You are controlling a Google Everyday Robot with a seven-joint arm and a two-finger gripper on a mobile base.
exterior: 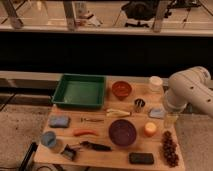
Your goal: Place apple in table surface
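tool (171, 120) hangs off the white arm (190, 92) over the desk's (112, 156) right edge, jaws wide, nothing in them. apple (150, 129) sits on the desk just left of the tool, not touching it. purple bowl (122, 132) is further left, beside the apple.

A matt, light wooden table surface (102, 129) carries a smooth green plastic-looking tray (80, 91) and a smooth-skinned apple (150, 129). The gripper (171, 120) hangs over the table's right edge under a smooth white arm (192, 90).
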